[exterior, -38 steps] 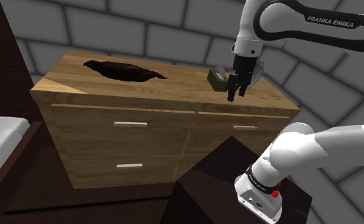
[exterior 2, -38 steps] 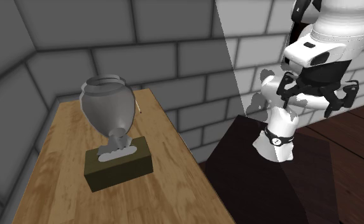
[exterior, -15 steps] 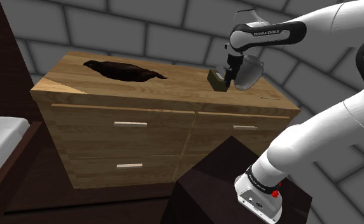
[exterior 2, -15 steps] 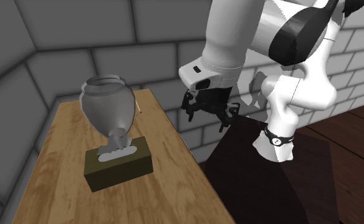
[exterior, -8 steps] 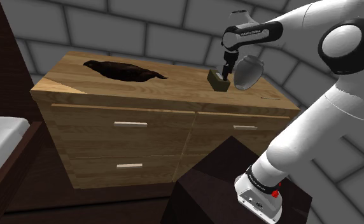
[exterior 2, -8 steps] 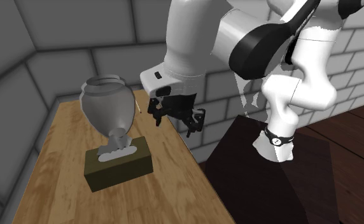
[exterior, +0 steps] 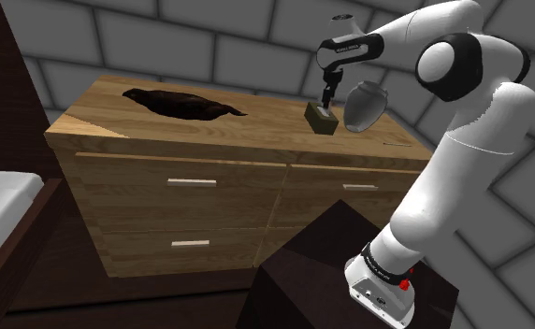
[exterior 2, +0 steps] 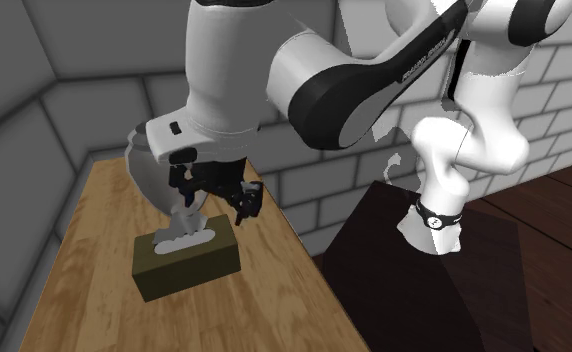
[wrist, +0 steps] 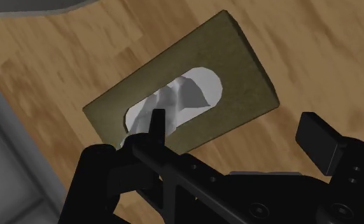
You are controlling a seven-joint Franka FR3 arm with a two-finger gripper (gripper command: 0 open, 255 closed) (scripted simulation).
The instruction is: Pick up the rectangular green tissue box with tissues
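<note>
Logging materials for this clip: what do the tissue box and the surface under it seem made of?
Tissue box: matte olive-green, faintly mottled, perhaps cardboard, not certain. Dresser top: wood, light brown with visible grain streaks, matte.

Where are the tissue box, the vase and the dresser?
tissue box (wrist: 238,57), wrist view, olive top face beside the opening.
vase (exterior: 365,105), shoulder view, its rounded grey body.
dresser (exterior: 135,192), shoulder view, upper drawer front.

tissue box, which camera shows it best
Wrist view: the tissue box shows nearly its whole top and opening, close up. The second exterior view shows it obliquely, side and top; the shoulder view shows it far off beside the vase.
</note>
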